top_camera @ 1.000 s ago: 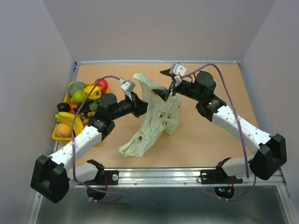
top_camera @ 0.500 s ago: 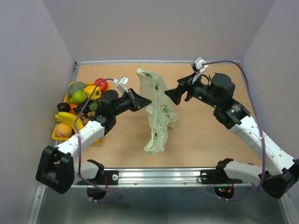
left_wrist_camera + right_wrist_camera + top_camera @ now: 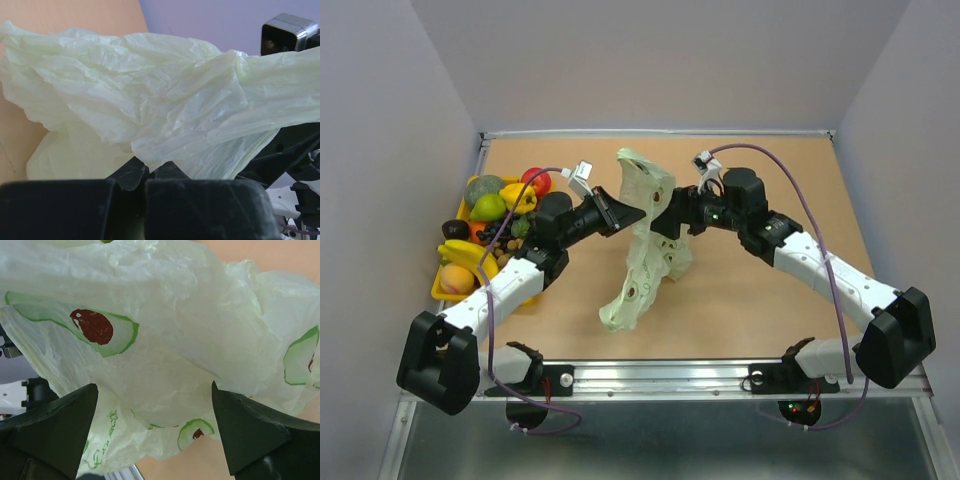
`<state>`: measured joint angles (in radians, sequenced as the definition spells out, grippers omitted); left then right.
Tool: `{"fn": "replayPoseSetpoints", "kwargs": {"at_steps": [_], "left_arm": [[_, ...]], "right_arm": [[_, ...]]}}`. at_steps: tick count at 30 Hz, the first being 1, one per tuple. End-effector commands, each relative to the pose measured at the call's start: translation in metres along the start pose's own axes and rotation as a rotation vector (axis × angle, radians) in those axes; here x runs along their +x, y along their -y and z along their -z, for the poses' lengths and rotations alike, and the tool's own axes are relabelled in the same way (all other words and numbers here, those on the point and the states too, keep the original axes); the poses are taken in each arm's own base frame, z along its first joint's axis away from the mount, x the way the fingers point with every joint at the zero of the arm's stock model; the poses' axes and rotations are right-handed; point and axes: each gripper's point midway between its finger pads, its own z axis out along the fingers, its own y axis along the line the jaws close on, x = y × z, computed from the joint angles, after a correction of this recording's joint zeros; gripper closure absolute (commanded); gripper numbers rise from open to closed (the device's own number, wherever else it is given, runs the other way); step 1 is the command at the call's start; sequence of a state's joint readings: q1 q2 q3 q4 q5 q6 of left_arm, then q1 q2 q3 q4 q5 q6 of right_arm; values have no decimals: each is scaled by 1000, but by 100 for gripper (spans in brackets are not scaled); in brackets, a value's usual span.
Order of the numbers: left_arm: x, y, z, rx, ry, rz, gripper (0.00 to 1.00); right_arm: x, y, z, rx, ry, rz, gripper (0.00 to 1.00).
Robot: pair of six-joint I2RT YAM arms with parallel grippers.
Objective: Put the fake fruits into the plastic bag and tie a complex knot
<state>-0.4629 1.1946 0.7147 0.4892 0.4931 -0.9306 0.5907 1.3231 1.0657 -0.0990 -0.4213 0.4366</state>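
The pale green plastic bag [image 3: 648, 235] hangs lifted over the middle of the table, its lower end trailing to the front. My left gripper [image 3: 632, 213] is shut on its upper left edge; in the left wrist view the closed fingertips [image 3: 150, 170] pinch the crinkled bag [image 3: 150, 100]. My right gripper [image 3: 662, 212] is open against the bag's right side; in the right wrist view the bag [image 3: 165, 350], printed with avocado halves, fills the space between the wide-apart fingers [image 3: 55, 425]. The fake fruits [image 3: 495, 215] lie piled in the yellow tray [image 3: 444, 290] at the left. No knot shows.
The yellow tray sits against the left edge of the brown table [image 3: 780, 300]. A metal rail [image 3: 660, 375] runs along the near edge by the arm bases. Grey walls close in the back and sides.
My right gripper has come down to the bag's right side. The bag's lower end has swung toward the front left. The left gripper has held its grip.
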Motion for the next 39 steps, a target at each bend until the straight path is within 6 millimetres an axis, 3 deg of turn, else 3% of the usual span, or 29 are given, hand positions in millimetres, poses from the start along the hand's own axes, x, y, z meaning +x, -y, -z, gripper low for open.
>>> {"fn": "replayPoseSetpoints", "kwargs": {"at_steps": [1, 12, 16, 21, 23, 28, 30, 31, 33, 34, 37, 39], "left_arm": [[-10, 20, 1, 83, 43, -15, 100], [-8, 12, 0, 65, 45, 27, 100], [-9, 12, -3, 63, 43, 44, 100], [-10, 12, -5, 62, 40, 65, 100], [-10, 14, -6, 67, 38, 66, 100], [-1, 20, -5, 92, 8, 56, 100], [2, 19, -4, 92, -1, 58, 100], [3, 19, -2, 93, -4, 56, 100], [5, 18, 0, 94, -7, 48, 100], [5, 15, 2, 88, -7, 46, 100], [-4, 9, 11, 68, 19, 8, 100], [-13, -5, 17, 32, 37, -16, 100]], "right_arm": [[-5, -25, 1, -125, 44, -26, 0], [11, -47, 33, -211, 49, -40, 0], [17, -32, 24, -148, 51, -83, 0], [16, -54, 10, -198, 73, -62, 0], [13, -55, 2, -180, 89, -53, 0], [0, -36, -15, -91, 140, -47, 2], [-3, -36, -17, -85, 149, -45, 14], [-8, -34, -17, -72, 163, -39, 34], [-11, -33, -14, -57, 178, -18, 55], [-15, -34, -9, -55, 192, 0, 75], [-16, -34, 0, -43, 186, 45, 99], [-20, -35, 10, -29, 190, 81, 100]]}}
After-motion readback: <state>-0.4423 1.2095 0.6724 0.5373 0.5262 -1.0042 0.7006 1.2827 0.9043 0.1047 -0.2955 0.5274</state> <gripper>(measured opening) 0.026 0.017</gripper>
